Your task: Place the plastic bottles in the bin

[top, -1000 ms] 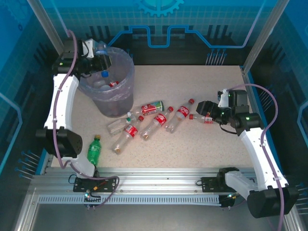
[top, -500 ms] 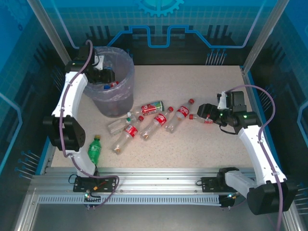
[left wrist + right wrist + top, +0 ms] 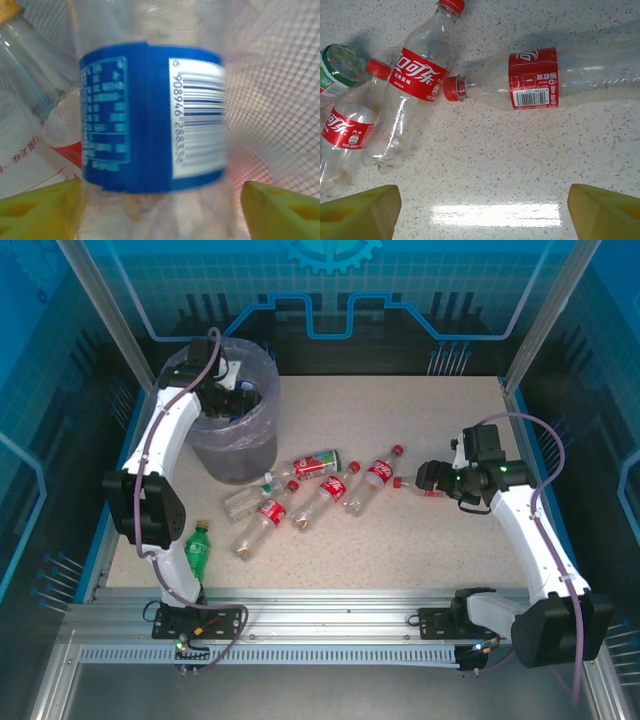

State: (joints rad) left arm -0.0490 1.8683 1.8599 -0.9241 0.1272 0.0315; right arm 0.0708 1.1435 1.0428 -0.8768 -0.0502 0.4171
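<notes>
So the clear plastic bottle with the blue label [image 3: 150, 120] is right in the mouth of the round grey bin with the lilac bag liner [image 3: 240, 455], which sits at the far left corner of the speckled beige table [image 3: 420, 550]. It's blurry in the left wrist view, sitting between the yellow-green tips of the left gripper [image 3: 160, 210]. Those tips are spread wider than the bottle, with a clear gap on the right side, so there's no grip on it. Out on the table, a bunch of red-labelled clear bottles [image 3: 325, 495] lies around the middle, plus a green bottle [image 3: 197, 550] by the near left corner. The right gripper [image 3: 482, 210] hangs wide open over bare table toward the right edge, and a red-capped, red-labelled bottle [image 3: 535, 80] lies on its side just beyond its tips.
</notes>
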